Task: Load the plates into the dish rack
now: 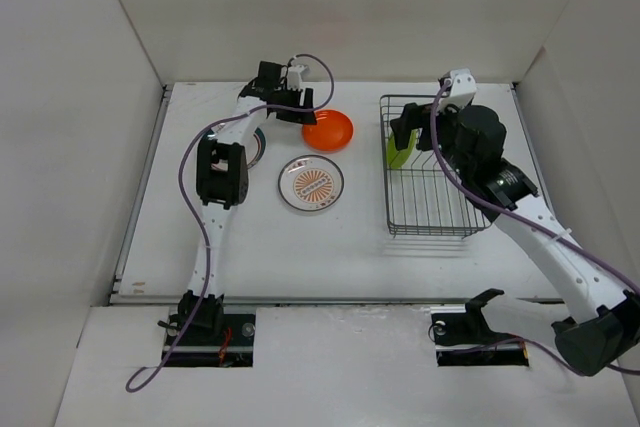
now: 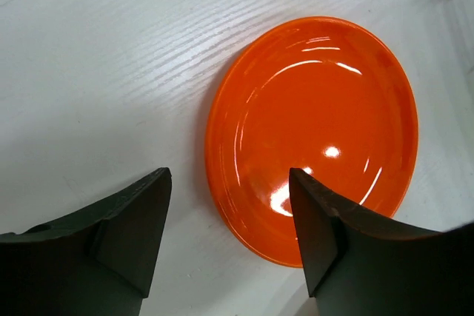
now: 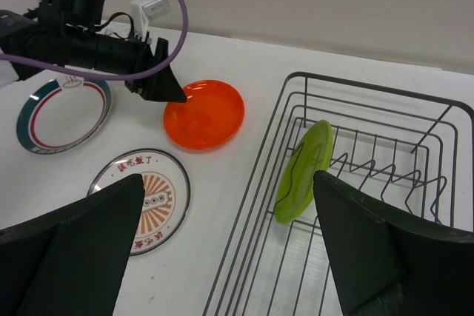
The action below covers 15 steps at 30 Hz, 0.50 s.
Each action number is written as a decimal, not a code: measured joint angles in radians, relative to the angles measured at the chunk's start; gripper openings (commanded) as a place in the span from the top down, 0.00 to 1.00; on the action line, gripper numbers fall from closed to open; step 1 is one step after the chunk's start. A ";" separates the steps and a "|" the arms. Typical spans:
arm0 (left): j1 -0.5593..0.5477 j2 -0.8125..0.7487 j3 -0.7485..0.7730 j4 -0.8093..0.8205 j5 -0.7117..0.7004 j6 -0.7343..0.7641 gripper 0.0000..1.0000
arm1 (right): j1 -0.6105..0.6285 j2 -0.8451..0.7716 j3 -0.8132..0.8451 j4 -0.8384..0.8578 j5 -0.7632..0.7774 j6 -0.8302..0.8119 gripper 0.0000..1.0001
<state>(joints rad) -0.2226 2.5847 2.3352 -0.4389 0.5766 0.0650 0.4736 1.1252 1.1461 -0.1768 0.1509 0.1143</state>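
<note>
The dark wire dish rack stands at the right. A lime green plate stands on edge inside its left end. The orange plate lies flat on the table. My left gripper is open, its fingers straddling the orange plate's near rim. The sunburst plate lies in front of it. The teal-and-red rimmed plate lies at the left, mostly hidden under the left arm in the top view. My right gripper is open and empty above the rack's left end.
White walls enclose the table on three sides. The left arm's cable loops over the left side. The right arm stretches over the rack's right edge.
</note>
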 measured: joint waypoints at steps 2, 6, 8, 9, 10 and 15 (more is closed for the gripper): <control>-0.005 0.012 0.018 0.000 -0.024 -0.003 0.50 | 0.007 -0.013 -0.003 -0.001 -0.002 0.007 0.00; -0.022 0.026 0.027 -0.007 -0.061 -0.006 0.50 | 0.016 -0.039 -0.003 -0.006 -0.004 0.016 0.00; -0.032 0.029 0.029 -0.007 -0.076 -0.007 0.50 | 0.019 -0.048 -0.003 -0.009 -0.004 0.021 0.00; -0.037 0.029 0.029 -0.007 -0.083 -0.007 0.50 | 0.021 -0.052 -0.003 -0.011 -0.005 0.021 0.00; -0.040 0.029 0.031 -0.006 -0.091 -0.006 0.50 | 0.022 -0.055 -0.003 -0.013 -0.005 0.022 0.00; -0.053 0.032 0.039 -0.013 -0.124 -0.005 0.67 | 0.026 -0.071 -0.003 -0.026 -0.005 0.023 0.00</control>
<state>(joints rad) -0.2756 2.6171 2.3737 -0.4522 0.4526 0.0597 0.4992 1.0542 1.1431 -0.2024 0.1455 0.1371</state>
